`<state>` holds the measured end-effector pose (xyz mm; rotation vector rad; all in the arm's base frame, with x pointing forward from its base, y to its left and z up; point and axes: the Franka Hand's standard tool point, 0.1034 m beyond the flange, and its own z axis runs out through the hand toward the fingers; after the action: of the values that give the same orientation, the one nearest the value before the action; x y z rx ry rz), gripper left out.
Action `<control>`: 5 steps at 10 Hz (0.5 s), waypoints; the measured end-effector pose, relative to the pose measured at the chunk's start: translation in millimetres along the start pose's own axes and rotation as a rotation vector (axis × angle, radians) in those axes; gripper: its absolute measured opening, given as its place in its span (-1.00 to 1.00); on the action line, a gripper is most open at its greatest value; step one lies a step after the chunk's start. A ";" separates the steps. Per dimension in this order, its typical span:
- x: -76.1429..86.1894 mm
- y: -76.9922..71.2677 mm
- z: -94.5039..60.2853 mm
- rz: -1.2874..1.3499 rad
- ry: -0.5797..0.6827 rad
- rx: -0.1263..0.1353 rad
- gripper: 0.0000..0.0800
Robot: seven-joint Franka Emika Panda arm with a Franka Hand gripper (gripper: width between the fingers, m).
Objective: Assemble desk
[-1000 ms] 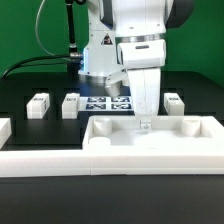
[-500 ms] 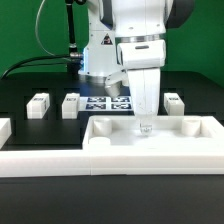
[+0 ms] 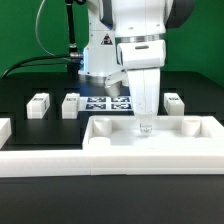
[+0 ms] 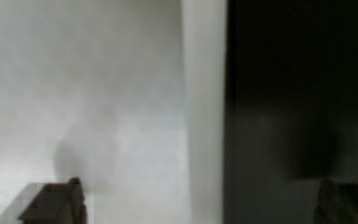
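Three legs [image 3: 70, 104] lie loose on tabletop [image 3: 40, 125]; hand [image 3: 145, 127] low at desk top [image 3: 120, 150] far rim, fingers [image 4: 51, 203] spread wide astride it, apparently ready to grip.

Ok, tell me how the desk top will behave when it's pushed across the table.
The desk top looks like rigid moulded plastic, so it should slide as one piece without flexing. Wide, low and flat, it seems unlikely to tip. As a hollow tray it is probably light, so a push from the gripper at its rim could make it skid.
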<state>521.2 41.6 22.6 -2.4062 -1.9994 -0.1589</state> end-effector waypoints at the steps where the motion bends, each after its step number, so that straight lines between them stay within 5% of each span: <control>1: 8.8 0.2 -13.7 0.076 -0.002 -0.016 0.62; 5: 48.0 0.1 -40.5 0.474 0.009 -0.039 0.62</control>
<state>527.0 85.7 66.9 -2.8083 -1.3746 -0.1998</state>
